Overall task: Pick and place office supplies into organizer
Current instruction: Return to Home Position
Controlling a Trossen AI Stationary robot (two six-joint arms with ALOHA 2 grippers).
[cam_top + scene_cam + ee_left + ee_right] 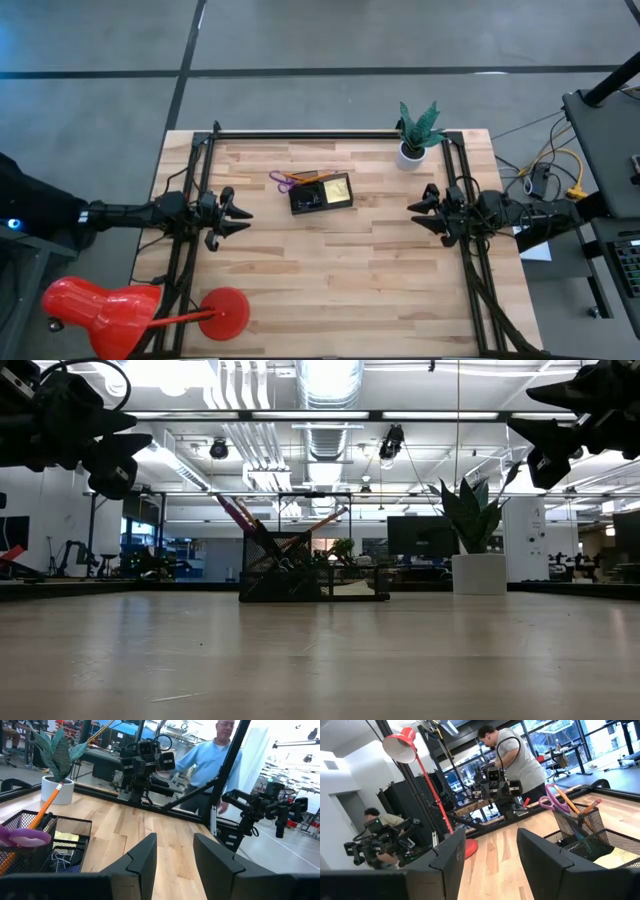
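Observation:
The black mesh organizer (320,192) stands on the table's far middle. The purple-handled scissors (283,180) and the orange pencil (305,176) lean out of its left compartment. The yellow sticky-note pad (336,188) lies in its right part. In the low view the organizer (312,578) shows with the scissors and pencil sticking up. My left gripper (243,214) hovers open at the table's left, empty. My right gripper (413,213) hovers open at the table's right, empty. In the wrist views the organizer (45,845) (592,835) shows to the side of the fingers.
A white pot with a green plant (415,135) stands at the far right. A red desk lamp (140,310) stands at the near left corner. Black frame rails run along the table's left and right sides. People show beyond the table in the wrist views.

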